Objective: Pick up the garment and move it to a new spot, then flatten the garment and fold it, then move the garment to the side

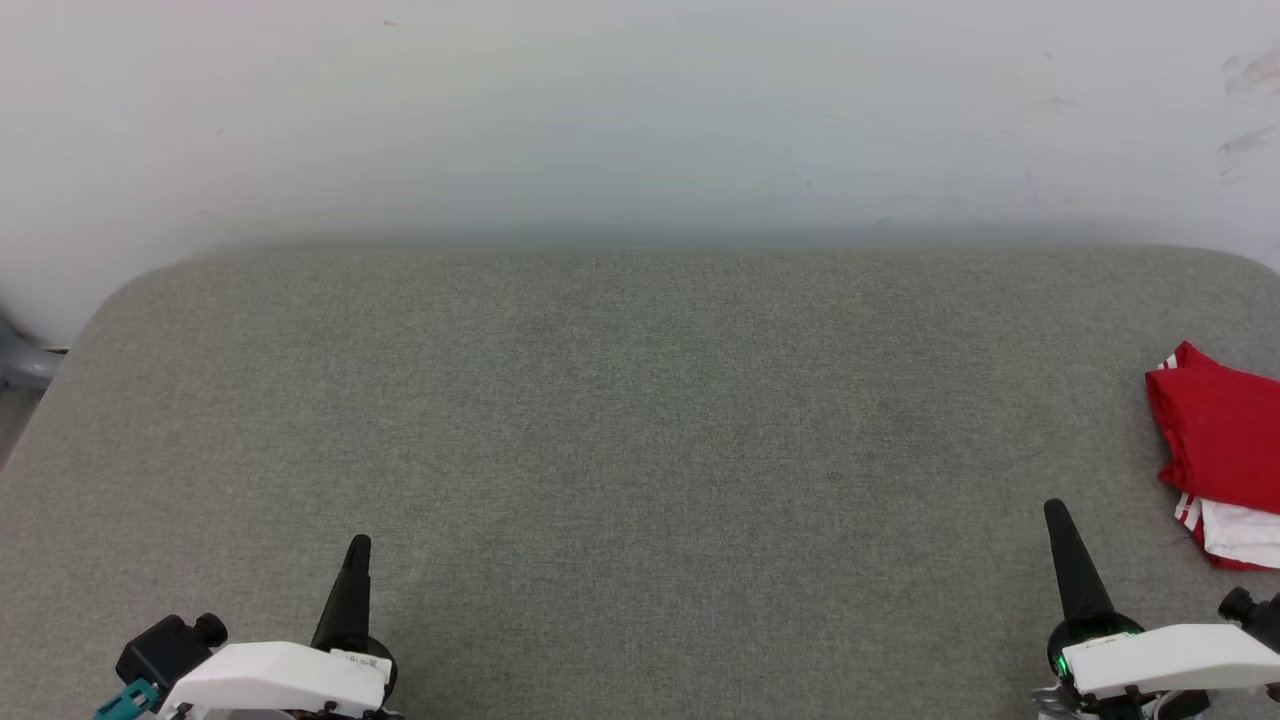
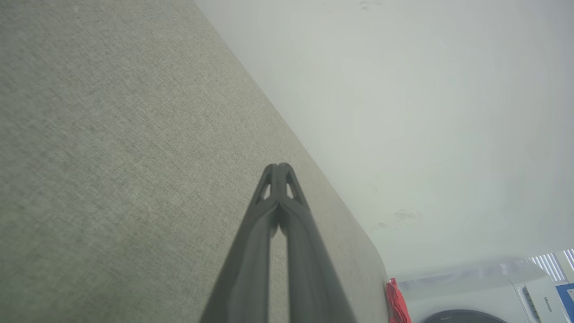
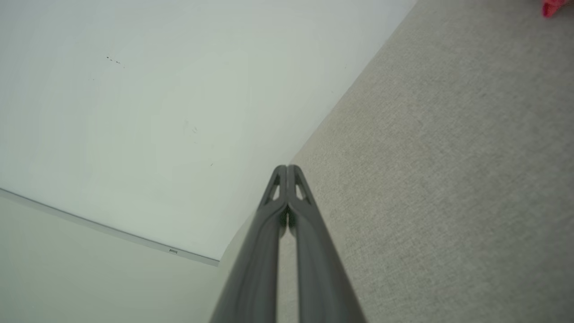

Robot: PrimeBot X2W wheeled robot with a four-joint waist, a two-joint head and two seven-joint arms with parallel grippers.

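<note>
The garment [image 1: 1222, 450], red with a white sleeve and striped trim, lies bunched and folded at the right edge of the grey table [image 1: 620, 420], partly cut off by the head view's border. A red sliver of the garment [image 2: 397, 303] shows past the table's far corner in the left wrist view, and a red corner of the garment [image 3: 556, 8] at the top right of the right wrist view. My left gripper [image 1: 358, 545] rests at the lower left, shut and empty. Just left of the garment, my right gripper [image 1: 1055, 508] is shut, holding nothing.
A pale wall [image 1: 640, 110] runs behind the table's far edge. A white appliance [image 2: 484, 296] stands beyond the table's right end in the left wrist view. A grey object [image 1: 20, 360] sits off the table's left corner.
</note>
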